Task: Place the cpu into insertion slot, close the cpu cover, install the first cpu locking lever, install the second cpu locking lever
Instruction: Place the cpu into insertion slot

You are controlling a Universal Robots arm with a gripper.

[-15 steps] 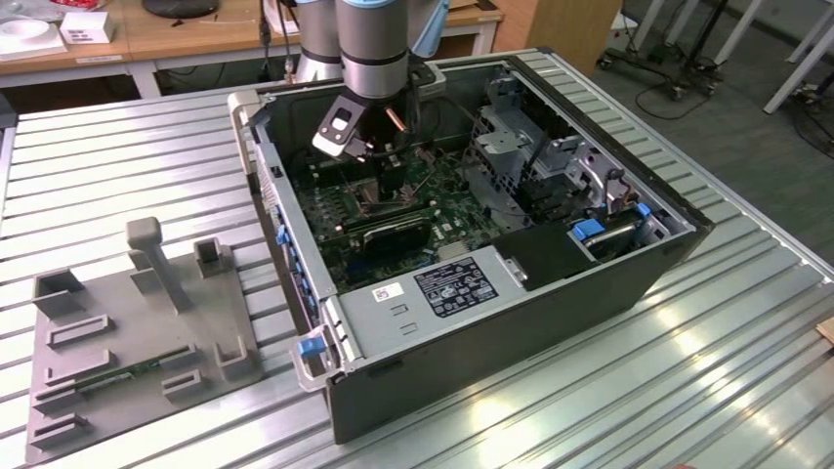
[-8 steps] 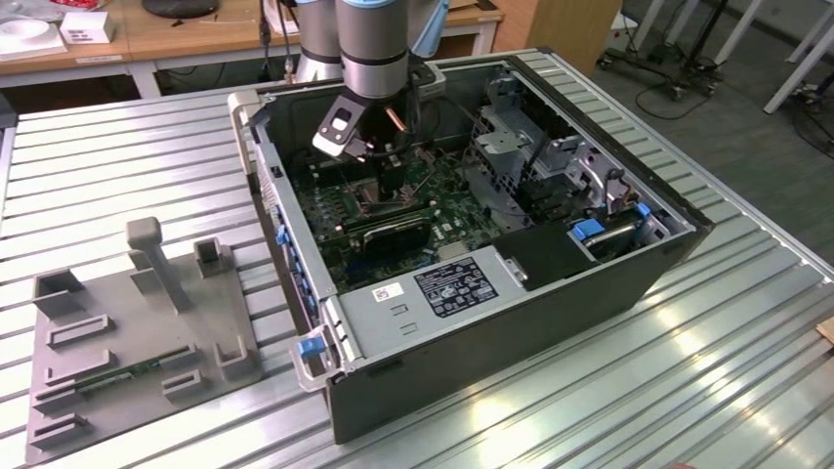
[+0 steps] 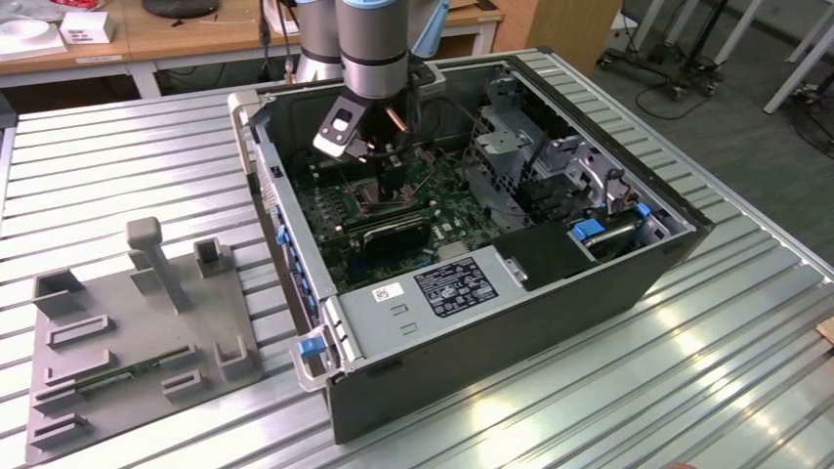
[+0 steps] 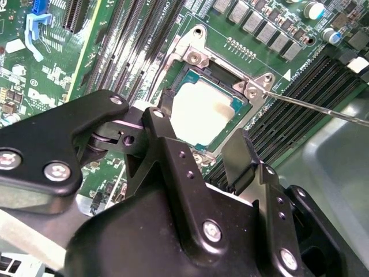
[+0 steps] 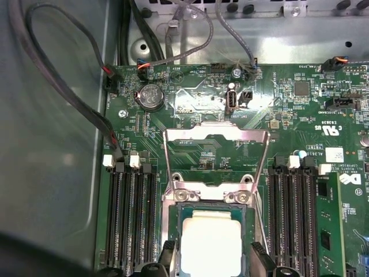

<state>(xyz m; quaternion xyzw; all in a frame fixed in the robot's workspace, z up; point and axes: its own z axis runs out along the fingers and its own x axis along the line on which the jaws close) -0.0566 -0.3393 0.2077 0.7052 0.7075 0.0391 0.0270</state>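
Exterior view: the grey robot arm [image 3: 378, 39] dips into the open black computer case [image 3: 548, 283] on the slatted metal counter [image 3: 729, 371]. Second wrist view: the black claw [image 4: 199, 124] is spread, fingers straddling the flat silver-grey square cpu [image 4: 210, 107], which sits in the dark square insertion slot [image 4: 222, 72]. First wrist view: the thin silver cpu cover [image 5: 216, 136] stands flipped back. Placement looks done; closing the cover would call for clearing the socket first.

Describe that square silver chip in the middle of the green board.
The chip is a flat square with a dull silver metal top and a thin green edge. It lies level in its socket on the green board, uncovered: the metal cover frame is swung back. The gripper hangs over it, jaws open to either side.
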